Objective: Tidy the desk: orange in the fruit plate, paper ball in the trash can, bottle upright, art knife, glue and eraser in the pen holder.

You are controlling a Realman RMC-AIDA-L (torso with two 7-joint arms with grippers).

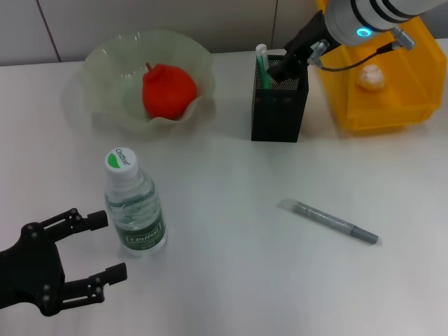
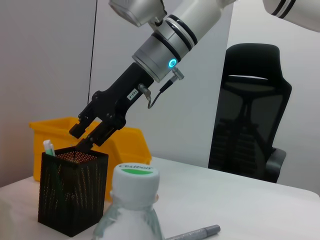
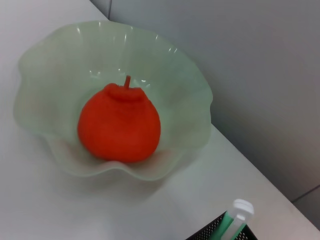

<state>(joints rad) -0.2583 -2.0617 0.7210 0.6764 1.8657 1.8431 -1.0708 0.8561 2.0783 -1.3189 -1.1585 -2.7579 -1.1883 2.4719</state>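
Note:
The orange (image 1: 168, 91) lies in the pale green fruit plate (image 1: 105, 63), and both show in the right wrist view, orange (image 3: 119, 125) and plate (image 3: 190, 90). The bottle (image 1: 134, 206) stands upright on the table. A paper ball (image 1: 371, 75) lies in the yellow bin (image 1: 392, 112). The grey art knife (image 1: 329, 220) lies flat on the table. My right gripper (image 1: 274, 70) is open, its tips just over and into the black mesh pen holder (image 1: 280, 105), beside a green and white glue stick (image 1: 262, 59). My left gripper (image 1: 94, 252) is open, low beside the bottle. The eraser is hidden.
The white table's far edge meets a wall behind the plate and bin. In the left wrist view the bottle cap (image 2: 134, 175) is close, with the pen holder (image 2: 72, 195) and my right gripper (image 2: 86, 137) behind it, and a black office chair (image 2: 250, 110) beyond.

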